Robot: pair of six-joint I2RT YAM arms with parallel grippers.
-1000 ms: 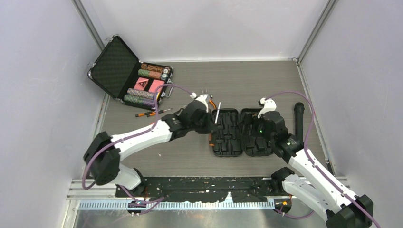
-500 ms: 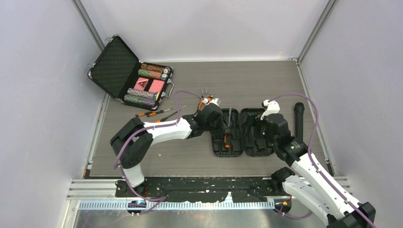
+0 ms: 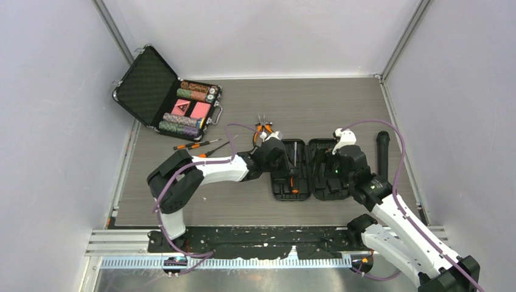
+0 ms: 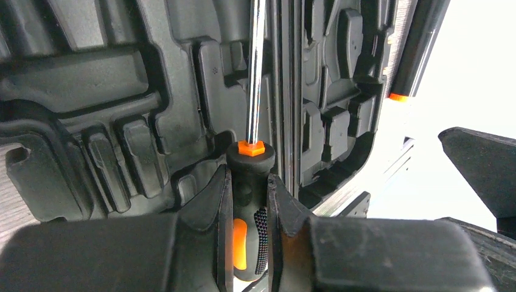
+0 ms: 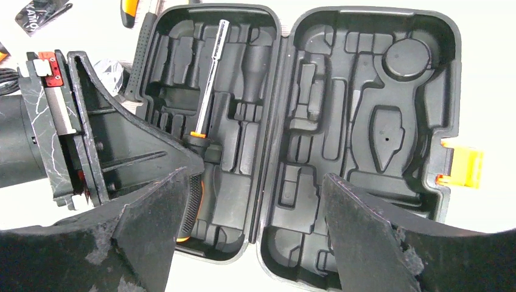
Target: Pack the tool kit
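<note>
The tool kit [image 3: 281,193] lies open and flat at mid-table, a black case with moulded slots [image 5: 371,128] and an orange latch [image 5: 462,167]. An orange-and-black screwdriver [image 3: 294,157] lies lengthwise in the left half, its chrome shaft [image 4: 254,91] pointing away from me. My left gripper [image 4: 249,188] is shut on the screwdriver's handle [image 4: 251,159], with a finger pressed to each side. Seen from above, the left gripper [image 3: 281,159] sits at the case's left edge. My right gripper [image 5: 254,176] hovers open above the case's right half, near the hinge, holding nothing.
An open briefcase [image 3: 167,97] of poker chips and red cards stands at the back left. Orange-handled pliers [image 3: 263,129] lie just behind the case. Two small screwdrivers [image 3: 196,145] rest on the table to its left. A black cylindrical handle [image 3: 382,152] lies right of the case.
My left arm has carried the screwdriver from the case's left rim over the left half and lowered it lengthwise into the slots. The right arm has barely moved.
</note>
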